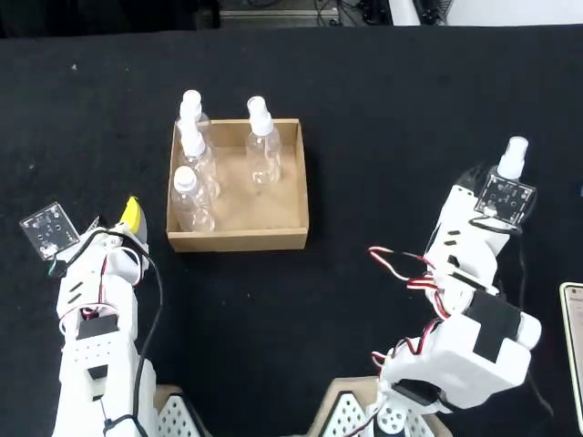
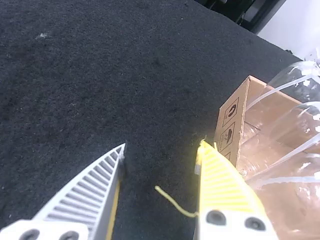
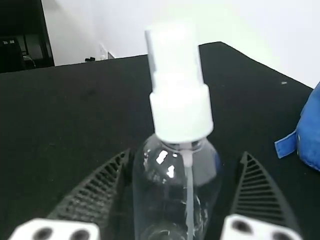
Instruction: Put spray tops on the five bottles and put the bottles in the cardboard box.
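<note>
- Your left gripper [image 2: 162, 147] hangs low over the black table [image 1: 364, 109], just beside the cardboard box [image 1: 239, 240] at its near corner on the left arm's side. Its jaws are spread apart with nothing between them.
- Your right gripper [image 3: 185, 155] is well apart from the cardboard box, out on the right arm's side. Its jaws are apart, one finger on each side of the fifth bottle [image 3: 170, 190].
- That bottle stands upright on the table with a white spray top [image 3: 177, 100] on its neck.
- Inside the cardboard box, one bottle [image 1: 264, 157] stands by the far wall.
- A row of three bottles [image 1: 199, 164] lines the wall nearest your left gripper, all upright with white tops.
</note>
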{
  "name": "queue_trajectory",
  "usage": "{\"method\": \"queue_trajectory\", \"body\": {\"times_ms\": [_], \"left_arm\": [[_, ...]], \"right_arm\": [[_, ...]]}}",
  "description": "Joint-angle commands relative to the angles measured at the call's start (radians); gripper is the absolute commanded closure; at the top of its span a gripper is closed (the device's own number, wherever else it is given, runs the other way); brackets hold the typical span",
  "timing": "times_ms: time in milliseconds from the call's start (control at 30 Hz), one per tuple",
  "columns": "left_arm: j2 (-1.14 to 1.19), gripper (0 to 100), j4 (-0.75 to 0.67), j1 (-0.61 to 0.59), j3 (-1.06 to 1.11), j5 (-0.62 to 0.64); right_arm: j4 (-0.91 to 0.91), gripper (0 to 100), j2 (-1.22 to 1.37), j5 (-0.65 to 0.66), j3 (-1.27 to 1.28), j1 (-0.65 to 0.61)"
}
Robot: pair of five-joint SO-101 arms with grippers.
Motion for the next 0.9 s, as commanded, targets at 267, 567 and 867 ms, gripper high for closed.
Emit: {"method": "queue_trajectory", "body": {"times_ms": [267,567,867], "left_arm": [[-0.008,79,-0.026,0.013,0.018,0.000],[-0.008,79,-0.026,0.013,0.018,0.000],[-0.008,79,-0.026,0.013,0.018,0.000]], "right_arm": [[-0.005,72.3,-0.013,0.008,-0.012,-0.008],[0.006,72.4,-0.007,0.008,-0.001,-0.005],[0.006,72.4,-0.007,0.008,-0.004,-0.006]]}}
